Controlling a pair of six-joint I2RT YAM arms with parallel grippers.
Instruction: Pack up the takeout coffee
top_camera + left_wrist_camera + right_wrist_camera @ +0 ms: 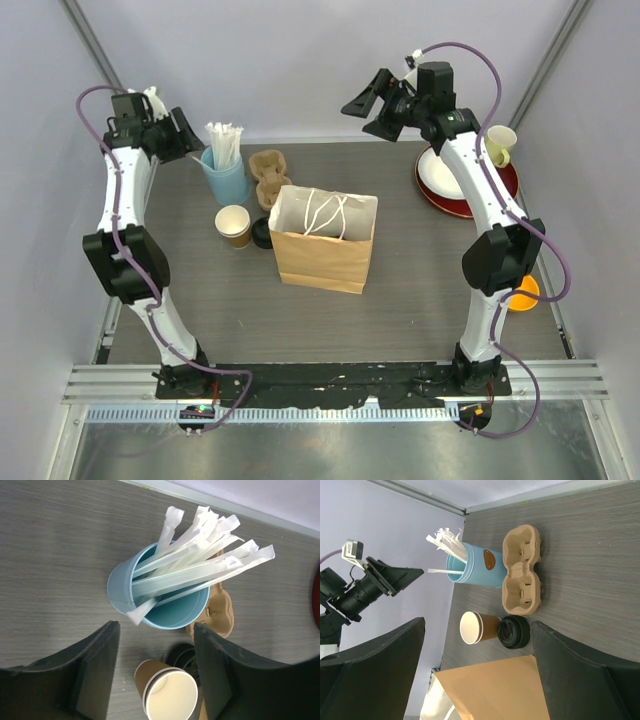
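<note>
The takeout coffee is two brown kraft cups (234, 226) nested one inside the other, upright and open-topped, with no lid on. Black lids (263, 233) lie stacked on the table just right of them. The left wrist view shows the nested cups (167, 692) and a lid (181, 656) below the jaws. In the right wrist view the cups (481, 627) and lids (514, 631) are far off. My left gripper (183, 126) (156, 627) hangs open high at the back left, empty. My right gripper (366, 108) (479, 625) is raised at the back, open and empty.
A light-blue cup of white straws (228, 180) (120, 587) stands behind the cups, beside a moulded pulp cup carrier (270, 178) (522, 570). An open kraft paper bag (322, 255) (495, 690) stands mid-table. At the right are a red plate (440, 205), a pale mug (500, 143) and an orange object (525, 293).
</note>
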